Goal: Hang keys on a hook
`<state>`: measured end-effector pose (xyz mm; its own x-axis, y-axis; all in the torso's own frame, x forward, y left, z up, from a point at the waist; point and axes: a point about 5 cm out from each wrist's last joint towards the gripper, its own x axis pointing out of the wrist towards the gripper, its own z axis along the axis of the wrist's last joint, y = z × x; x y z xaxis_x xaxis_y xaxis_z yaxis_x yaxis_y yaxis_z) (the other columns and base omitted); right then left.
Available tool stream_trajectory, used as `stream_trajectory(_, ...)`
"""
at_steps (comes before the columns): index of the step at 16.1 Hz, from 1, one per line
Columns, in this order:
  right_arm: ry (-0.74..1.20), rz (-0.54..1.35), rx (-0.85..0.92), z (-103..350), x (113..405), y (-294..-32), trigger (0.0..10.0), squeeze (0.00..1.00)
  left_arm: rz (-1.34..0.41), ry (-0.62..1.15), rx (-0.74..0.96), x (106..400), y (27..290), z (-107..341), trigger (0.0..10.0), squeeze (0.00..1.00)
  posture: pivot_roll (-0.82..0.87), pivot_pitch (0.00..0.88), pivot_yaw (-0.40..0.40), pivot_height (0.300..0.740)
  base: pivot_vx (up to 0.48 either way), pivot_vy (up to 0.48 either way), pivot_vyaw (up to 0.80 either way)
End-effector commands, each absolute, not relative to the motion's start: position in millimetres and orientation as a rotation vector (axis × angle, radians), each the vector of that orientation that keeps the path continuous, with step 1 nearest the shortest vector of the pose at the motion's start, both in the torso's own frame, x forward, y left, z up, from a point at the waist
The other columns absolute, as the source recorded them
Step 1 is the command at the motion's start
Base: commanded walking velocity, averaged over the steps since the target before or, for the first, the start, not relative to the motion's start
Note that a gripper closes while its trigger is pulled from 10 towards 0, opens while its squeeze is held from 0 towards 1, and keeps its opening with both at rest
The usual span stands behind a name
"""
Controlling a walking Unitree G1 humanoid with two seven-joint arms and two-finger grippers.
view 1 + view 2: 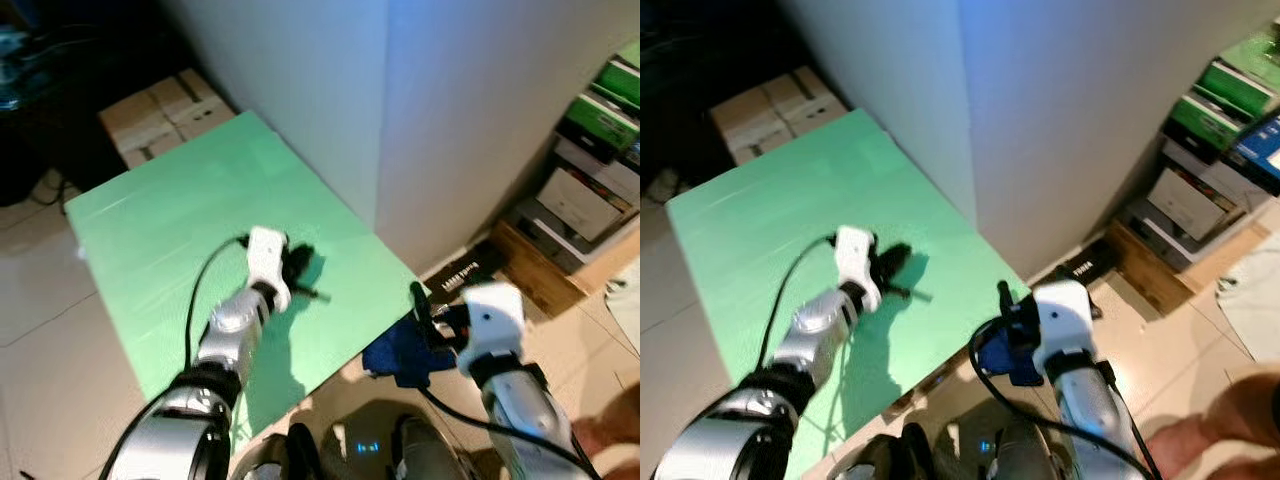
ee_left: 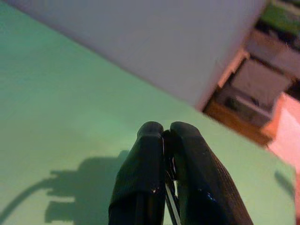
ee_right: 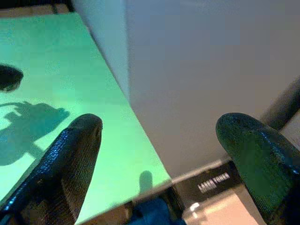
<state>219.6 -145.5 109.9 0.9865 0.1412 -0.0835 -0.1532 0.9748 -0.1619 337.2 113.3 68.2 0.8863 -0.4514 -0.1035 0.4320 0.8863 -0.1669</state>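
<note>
Left gripper [image 2: 164,136], pressed shut on thin metal keys [image 2: 168,197], hovers over the matte green surface [image 1: 160,220]; right gripper [image 3: 159,126] gapes empty.

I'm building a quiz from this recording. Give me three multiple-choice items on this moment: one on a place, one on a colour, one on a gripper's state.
1. Where is the left gripper?
A. Over the green table top
B. Over the cardboard boxes
C. Beside the shelves

2. What colour is the table top?
A. Red
B. Green
C. Yellow

3. How do the right gripper's fingers stand?
A. Pressed together
B. Closed on a cloth
C. Wide apart

Answers:
1 A: the head views show the left gripper above the table top, its shadow falling on the green surface.
2 B: the table top is light green in every view.
3 C: the right wrist view shows the two black fingers well apart with nothing between them.
</note>
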Motion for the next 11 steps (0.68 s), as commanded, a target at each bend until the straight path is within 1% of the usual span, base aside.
stream_trajectory(1,0.068,0.165,-0.148,106.0,223.2,-142.0,10.0,0.00,-0.414,0.127,-0.175,342.7,127.1,74.8,0.0,0.00,-0.27,0.091,0.157,0.740,0.000,0.000,0.00)
stream_trajectory(5,0.090,0.146,-0.137,97.4,240.4,-143.7,10.0,0.00,-0.371,0.091,-0.214,357.1,135.0,94.9,0.0,0.00,-0.26,0.041,0.153,0.740,0.000,0.000,0.00)
stream_trajectory(6,0.146,0.118,-0.175,84.4,248.3,-150.0,10.0,0.00,-0.371,0.074,-0.251,363.2,133.9,105.9,0.0,0.00,-0.25,0.028,0.154,0.740,0.000,0.000,0.00)
stream_trajectory(8,0.153,0.111,-0.181,79.8,254.2,-152.4,10.0,0.00,-0.403,0.032,-0.280,367.2,128.8,121.0,0.0,0.00,-0.24,0.017,0.153,0.740,0.000,0.000,0.00)
stream_trajectory(10,0.148,0.115,-0.177,78.3,258.0,-150.5,10.0,0.00,-0.425,0.012,-0.253,368.3,124.8,128.3,0.0,0.00,-0.23,0.014,0.150,0.740,0.000,0.000,0.00)
stream_trajectory(11,0.148,0.116,-0.170,76.8,259.6,-149.2,10.0,0.00,-0.439,0.048,-0.226,366.9,120.8,122.2,10.0,0.00,-0.22,0.013,0.147,0.740,0.000,0.000,0.00)
